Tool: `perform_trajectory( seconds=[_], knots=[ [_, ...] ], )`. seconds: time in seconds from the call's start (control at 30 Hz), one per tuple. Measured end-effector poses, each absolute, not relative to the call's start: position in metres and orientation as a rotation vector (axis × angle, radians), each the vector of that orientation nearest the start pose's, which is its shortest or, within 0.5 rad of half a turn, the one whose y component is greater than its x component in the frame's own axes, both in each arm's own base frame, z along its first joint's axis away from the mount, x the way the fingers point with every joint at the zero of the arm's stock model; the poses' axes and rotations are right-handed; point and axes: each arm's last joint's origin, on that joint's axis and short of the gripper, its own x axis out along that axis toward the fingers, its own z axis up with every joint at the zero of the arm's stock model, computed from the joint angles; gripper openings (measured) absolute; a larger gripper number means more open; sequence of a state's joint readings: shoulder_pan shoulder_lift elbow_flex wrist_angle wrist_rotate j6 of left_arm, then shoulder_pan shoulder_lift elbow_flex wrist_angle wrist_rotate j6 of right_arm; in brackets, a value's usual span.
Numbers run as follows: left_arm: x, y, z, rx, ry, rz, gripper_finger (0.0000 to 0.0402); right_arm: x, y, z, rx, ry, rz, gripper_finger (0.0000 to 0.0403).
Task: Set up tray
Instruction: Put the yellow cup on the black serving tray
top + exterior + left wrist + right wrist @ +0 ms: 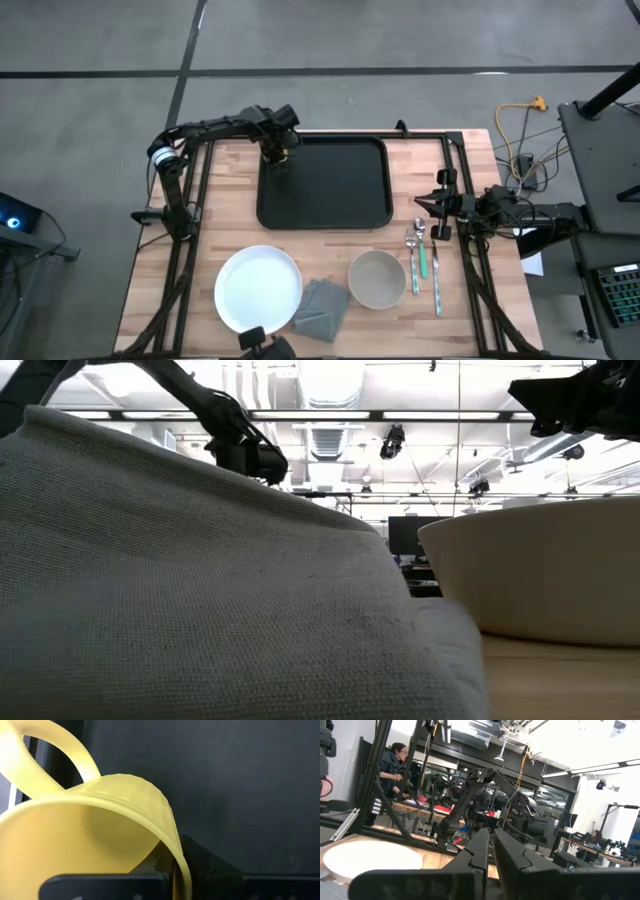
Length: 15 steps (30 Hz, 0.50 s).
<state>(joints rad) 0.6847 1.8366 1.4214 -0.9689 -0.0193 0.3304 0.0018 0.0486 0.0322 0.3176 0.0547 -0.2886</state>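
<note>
Yellow cup (95, 820) pinched at its rim by the left tool (277, 152) should settle flat in the tray (335, 190) corner before release; right tool (425, 205) waits shut.

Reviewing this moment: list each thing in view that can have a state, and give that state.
Large flat black rectangular tray: flat on the table, almost bare.
Pale yellow plastic cup with handle: gripped at its rim, over the tray's far left corner.
Left end effector: shut on the cup.
Right end effector: shut, empty, beside the tray.
Round white plate: empty.
Beige bowl: upright, empty.
Grey folded napkin: folded.
</note>
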Motion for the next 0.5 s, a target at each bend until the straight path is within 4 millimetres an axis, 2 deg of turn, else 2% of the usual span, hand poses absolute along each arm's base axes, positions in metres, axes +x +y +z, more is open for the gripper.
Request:
perform_trajectory(
  seconds=[0.2,0.5],
  knots=[
    [0.267,0.235,0.213,-0.206,1.379,0.392,0.0,0.095,-0.001,0.201,-0.278,-0.291,-0.095,0.0018],
    [0.264,0.246,0.211,-0.198,1.324,0.435,0.0,0.095,-0.001,0.201,-0.278,-0.291,-0.095,0.0018]
  ],
)
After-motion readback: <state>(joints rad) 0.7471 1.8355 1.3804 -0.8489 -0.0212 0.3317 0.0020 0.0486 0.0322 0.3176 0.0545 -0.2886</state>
